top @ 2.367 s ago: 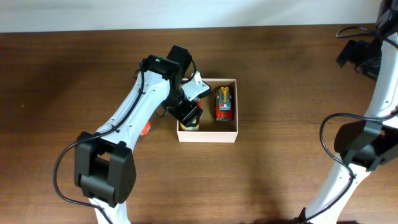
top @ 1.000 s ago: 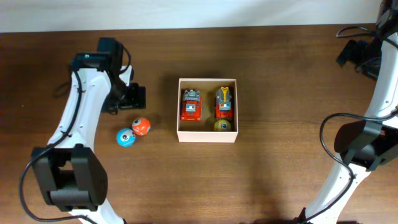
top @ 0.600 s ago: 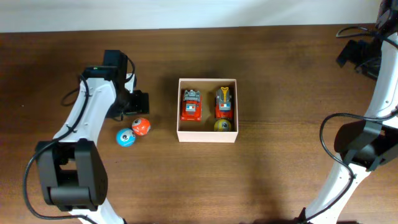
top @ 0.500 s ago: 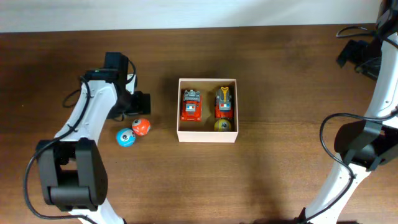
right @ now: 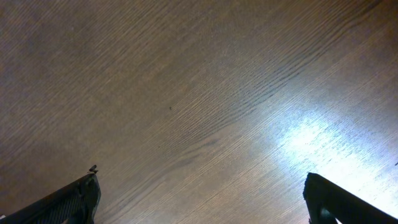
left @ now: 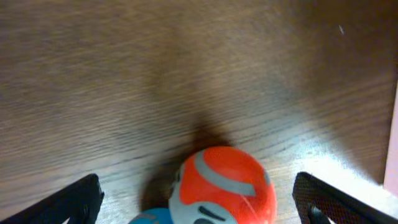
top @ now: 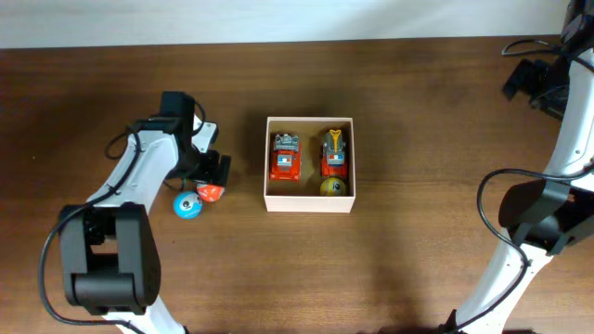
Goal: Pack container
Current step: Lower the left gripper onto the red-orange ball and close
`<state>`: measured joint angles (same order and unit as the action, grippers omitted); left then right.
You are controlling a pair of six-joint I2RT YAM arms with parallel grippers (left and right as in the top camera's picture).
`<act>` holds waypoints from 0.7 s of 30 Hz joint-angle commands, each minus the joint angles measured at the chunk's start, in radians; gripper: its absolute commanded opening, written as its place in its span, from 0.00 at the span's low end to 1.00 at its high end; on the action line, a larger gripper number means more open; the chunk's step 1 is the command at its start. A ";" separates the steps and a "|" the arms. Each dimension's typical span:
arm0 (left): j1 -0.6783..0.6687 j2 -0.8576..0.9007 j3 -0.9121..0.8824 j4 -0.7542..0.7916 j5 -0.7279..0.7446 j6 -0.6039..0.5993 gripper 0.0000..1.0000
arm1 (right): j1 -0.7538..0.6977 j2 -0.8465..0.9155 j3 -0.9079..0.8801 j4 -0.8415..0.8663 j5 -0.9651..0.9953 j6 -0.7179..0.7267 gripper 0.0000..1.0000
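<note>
The container (top: 310, 202), a shallow white-walled box with a tan inside, sits mid-table. It holds a red truck (top: 285, 156), a red-and-yellow truck (top: 335, 152) and a yellow-green ball (top: 330, 187). An orange ball (top: 210, 192) and a blue ball (top: 187, 205) lie on the table left of it. My left gripper (top: 212, 174) is open just over the orange ball (left: 222, 186), which sits between its fingertips (left: 199, 202); the blue ball (left: 152, 217) peeks in below. My right gripper (right: 199, 199) is open and empty over bare wood at the far right.
The wooden table's far edge meets a white wall. The right arm's base and cables (top: 538, 83) stand at the far right. The container's white wall (left: 393, 155) shows at the right edge of the left wrist view.
My left gripper left the container after setting the yellow-green ball there, swung out to the left, then came back right and down over the orange ball. The right arm has not moved.
</note>
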<state>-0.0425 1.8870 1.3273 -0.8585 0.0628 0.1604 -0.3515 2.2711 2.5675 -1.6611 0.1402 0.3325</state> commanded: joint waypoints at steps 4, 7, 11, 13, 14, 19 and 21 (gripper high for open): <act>-0.005 -0.002 -0.053 0.040 0.053 0.081 1.00 | 0.004 -0.040 0.019 0.000 0.002 0.002 0.99; -0.005 0.000 -0.066 0.048 0.053 0.081 1.00 | 0.004 -0.040 0.019 0.000 0.002 0.002 0.99; -0.005 0.001 -0.082 0.048 0.053 0.081 1.00 | 0.004 -0.040 0.019 0.000 0.002 0.002 0.99; -0.006 0.003 -0.084 0.048 0.057 0.081 0.96 | 0.004 -0.040 0.019 0.000 0.002 0.002 0.99; -0.008 0.003 -0.084 0.047 0.065 0.081 0.95 | 0.004 -0.040 0.019 0.000 0.002 0.002 0.99; -0.020 0.009 -0.084 0.047 0.091 0.080 0.94 | 0.004 -0.040 0.019 0.000 0.002 0.002 0.99; -0.025 0.010 -0.084 0.047 0.091 0.080 0.80 | 0.004 -0.040 0.019 0.000 0.002 0.002 0.99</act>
<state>-0.0578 1.8889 1.2526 -0.8135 0.1253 0.2214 -0.3519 2.2711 2.5675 -1.6615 0.1402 0.3325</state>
